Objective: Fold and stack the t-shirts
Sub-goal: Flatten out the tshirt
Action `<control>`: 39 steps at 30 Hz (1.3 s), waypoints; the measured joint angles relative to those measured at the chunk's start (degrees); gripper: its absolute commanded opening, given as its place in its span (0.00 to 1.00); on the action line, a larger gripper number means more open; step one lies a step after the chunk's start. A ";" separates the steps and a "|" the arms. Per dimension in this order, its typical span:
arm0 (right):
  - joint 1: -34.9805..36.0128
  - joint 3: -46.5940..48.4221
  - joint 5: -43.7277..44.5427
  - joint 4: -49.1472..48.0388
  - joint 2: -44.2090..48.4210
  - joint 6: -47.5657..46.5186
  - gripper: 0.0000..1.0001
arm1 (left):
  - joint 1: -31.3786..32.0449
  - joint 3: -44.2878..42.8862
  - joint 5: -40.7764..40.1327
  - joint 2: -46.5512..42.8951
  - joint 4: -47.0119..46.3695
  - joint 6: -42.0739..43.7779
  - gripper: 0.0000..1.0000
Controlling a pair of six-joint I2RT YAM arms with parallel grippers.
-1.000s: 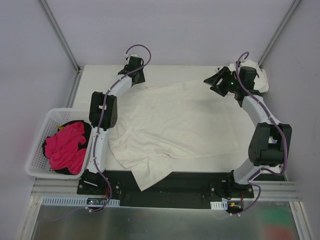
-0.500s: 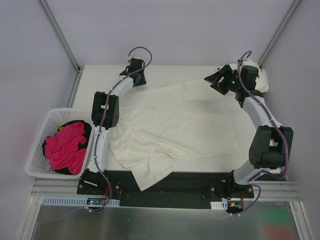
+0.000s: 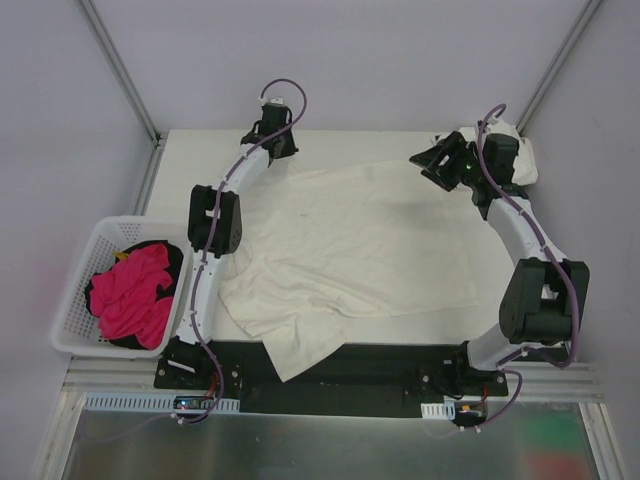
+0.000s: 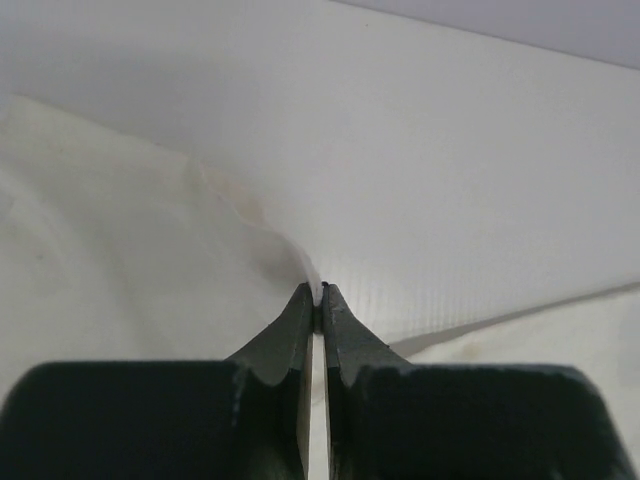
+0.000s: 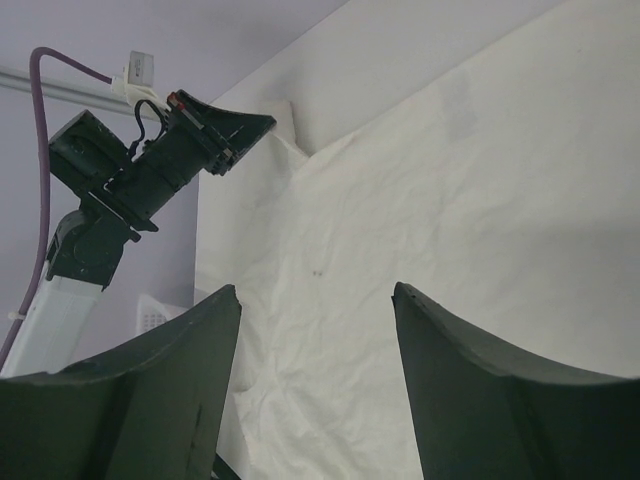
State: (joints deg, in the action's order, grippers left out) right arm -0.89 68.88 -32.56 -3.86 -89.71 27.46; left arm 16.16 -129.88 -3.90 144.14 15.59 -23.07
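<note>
A large cream-white t-shirt (image 3: 350, 240) lies spread over the table, one part drooping over the near edge. My left gripper (image 3: 284, 150) sits at the shirt's far-left corner. In the left wrist view its jaws (image 4: 319, 291) are shut on a thin edge of the cream cloth (image 4: 120, 230). My right gripper (image 3: 428, 165) hovers open above the shirt's far-right corner, and the shirt (image 5: 450, 200) shows between its fingers (image 5: 315, 290) with nothing held. A second white t-shirt (image 3: 520, 150) lies bunched in the far-right corner behind the right arm.
A white basket (image 3: 75, 290) with pink and black cloth stands off the table's left edge. Metal frame posts rise at both far corners. The left arm (image 5: 150, 165) shows in the right wrist view, across the shirt.
The left gripper has closed on the shirt's far-left edge and shifted slightly farther back. The right gripper has barely moved and stays open.
</note>
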 measured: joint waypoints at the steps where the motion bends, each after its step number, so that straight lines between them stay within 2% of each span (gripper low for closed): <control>1: 0.00 -0.35 -0.04 0.04 0.26 0.09 0.64 | 0.00 -1.22 0.57 0.66 -0.15 0.11 0.02; 3: 0.00 -0.98 -0.09 0.07 1.14 0.17 0.64 | 0.02 -3.41 2.01 1.77 -0.33 0.24 0.05; 5: 0.00 -1.42 -0.13 0.37 2.34 0.17 0.64 | 0.02 -4.81 3.48 2.58 -0.68 0.42 0.18; 6: 0.00 -1.51 -0.13 0.48 3.06 0.15 0.64 | 0.02 -5.55 4.07 3.04 -1.09 0.63 0.29; 7: 0.00 -1.64 -0.13 0.63 3.89 0.11 0.64 | 0.02 -6.10 4.83 3.61 -1.70 0.83 0.67; 9: 0.00 -1.97 -0.13 1.11 5.86 -0.07 0.64 | 0.00 -7.19 6.25 4.59 -2.84 1.40 0.99; 15: 0.00 -3.10 -0.04 2.03 11.34 -1.05 0.64 | -0.02 -7.28 9.14 5.20 -3.98 1.88 0.99; 17: 0.00 -3.48 0.02 2.34 12.35 -1.22 0.64 | -0.02 -4.55 9.40 3.89 -5.20 2.27 0.99; 24: 0.24 -5.79 0.17 2.73 13.22 -1.53 0.64 | 0.17 21.05 6.62 -12.59 -4.79 2.51 0.99; 27: 0.35 -6.78 0.09 2.80 13.22 -1.29 0.64 | 0.39 28.26 4.85 -19.61 -4.15 2.54 0.99; 31: 0.39 -7.19 -0.07 2.56 13.38 -0.94 0.65 | 0.42 29.83 3.67 -22.36 -3.91 2.51 0.99; 39: 0.39 -7.23 0.48 3.02 14.03 -1.60 0.71 | 0.42 29.83 5.49 -20.04 0.85 0.90 0.99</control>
State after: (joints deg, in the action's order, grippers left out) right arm -0.49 61.65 -32.08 -0.84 -75.68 25.87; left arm 16.58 -100.05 1.58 124.09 16.45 -22.17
